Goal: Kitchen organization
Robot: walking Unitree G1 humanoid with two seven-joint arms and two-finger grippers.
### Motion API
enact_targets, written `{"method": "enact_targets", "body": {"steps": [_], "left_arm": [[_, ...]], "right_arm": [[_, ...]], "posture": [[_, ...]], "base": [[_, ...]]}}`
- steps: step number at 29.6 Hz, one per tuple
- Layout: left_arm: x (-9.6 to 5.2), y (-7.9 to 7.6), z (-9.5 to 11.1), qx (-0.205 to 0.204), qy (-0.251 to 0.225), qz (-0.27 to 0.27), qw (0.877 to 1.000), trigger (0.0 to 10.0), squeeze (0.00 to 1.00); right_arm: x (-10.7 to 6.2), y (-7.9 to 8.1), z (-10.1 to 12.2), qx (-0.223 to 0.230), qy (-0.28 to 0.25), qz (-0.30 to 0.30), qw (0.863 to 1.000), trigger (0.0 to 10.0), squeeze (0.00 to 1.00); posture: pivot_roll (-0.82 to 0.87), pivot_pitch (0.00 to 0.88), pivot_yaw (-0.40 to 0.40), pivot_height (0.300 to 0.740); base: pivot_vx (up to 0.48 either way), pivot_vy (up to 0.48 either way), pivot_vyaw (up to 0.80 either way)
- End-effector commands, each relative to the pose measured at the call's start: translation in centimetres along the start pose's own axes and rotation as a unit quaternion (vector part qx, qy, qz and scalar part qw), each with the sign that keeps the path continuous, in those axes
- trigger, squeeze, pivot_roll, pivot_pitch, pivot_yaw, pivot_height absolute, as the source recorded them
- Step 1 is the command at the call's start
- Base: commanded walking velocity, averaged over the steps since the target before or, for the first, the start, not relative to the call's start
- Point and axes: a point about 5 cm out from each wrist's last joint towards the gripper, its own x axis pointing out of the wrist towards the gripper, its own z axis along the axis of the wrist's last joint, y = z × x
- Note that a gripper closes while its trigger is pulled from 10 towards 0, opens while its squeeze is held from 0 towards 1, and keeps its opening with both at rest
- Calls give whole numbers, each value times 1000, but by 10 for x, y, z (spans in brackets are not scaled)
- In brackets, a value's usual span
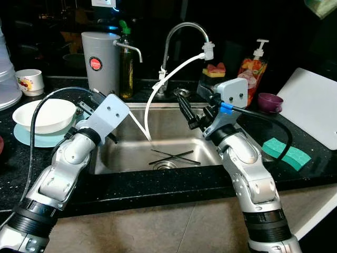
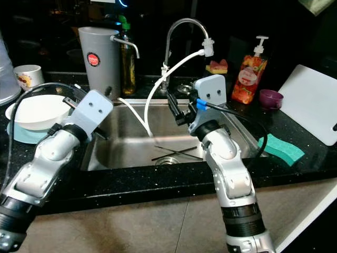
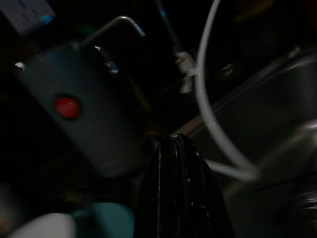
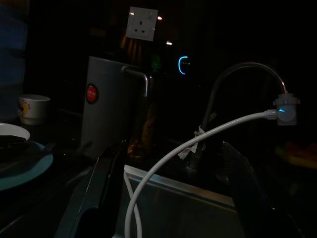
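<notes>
Jaws of the right gripper [image 4: 168, 198] are held apart above the sink [image 1: 210, 153], chopsticks [image 1: 174, 156] below them; the left gripper [image 3: 181, 168] is pressed shut, canister [image 3: 79, 114] ahead.

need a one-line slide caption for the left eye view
Both grippers raised, left one beside the sink and right one over it, chopsticks in its basin.

White hose [image 1: 158, 89] across the open sink basin [image 1: 174, 124], chopsticks [image 1: 174, 156] on its floor.

Black counter [image 1: 158, 190] with bowl [image 1: 45, 115], sponge [image 1: 287, 152], cutting board [image 1: 316, 105].
</notes>
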Motion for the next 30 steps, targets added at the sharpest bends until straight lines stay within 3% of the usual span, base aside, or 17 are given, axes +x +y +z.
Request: {"method": "enact_targets", "body": {"steps": [1,3,7,9,10,11,15,16,17,18,22,28,30], "left_arm": [[-2,-2,1,-35,-1,-14,999,10000,0],[-1,-6,3,-119,1,-41,992,10000,0],[1,-10,-2,-161,19,-59,985,10000,0],[2,-13,-12,-194,58,-55,978,10000,8],[2,-13,-16,-203,69,-55,975,10000,957],[1,-15,-19,-216,79,-54,972,10000,1000],[0,-11,-26,-189,105,-25,976,10000,1000],[1,-8,-27,-167,108,-8,980,10000,765],[1,-8,-27,-167,108,-8,980,10000,765],[1,-4,-27,-158,112,4,981,10000,0],[1,-1,-28,-156,118,15,981,10000,0],[1,26,-40,-172,174,108,964,10000,0],[-3,36,-50,-138,202,131,961,10000,0]], "right_arm": [[0,0,6,-5,-8,2,1000,10000,0],[0,-1,5,-6,-8,2,1000,10000,0],[0,-1,5,-6,-7,1,1000,10000,0],[0,-1,5,-6,-7,1,1000,10000,0],[0,-1,5,-6,-7,0,1000,10000,0],[-1,-1,5,-6,-6,-1,1000,10000,0],[-1,-2,4,-6,-5,-2,1000,10000,0],[-1,-2,4,-5,-5,-1,1000,10000,0],[-1,-2,4,-5,-5,-1,1000,10000,0],[-1,-1,4,-4,-6,-1,1000,10000,0],[0,0,4,-3,-6,0,1000,10000,0],[0,2,5,-1,-8,2,1000,10000,0],[-1,2,5,0,-8,2,1000,10000,0]], "posture": [[43,62,-110,740],[42,64,-109,740],[38,65,-106,740],[38,65,-106,740],[38,65,-106,740],[38,65,-106,740],[38,65,-106,740],[38,65,-106,740],[38,65,-106,740],[42,67,-107,740],[42,68,-107,740],[42,74,-102,740],[43,74,-101,740]], "base": [[0,0,0],[0,0,0],[0,0,0],[0,0,0],[0,0,0],[0,0,0],[0,0,0],[0,0,0],[0,0,0],[0,0,0],[0,0,0],[0,0,0],[0,0,0]]}}
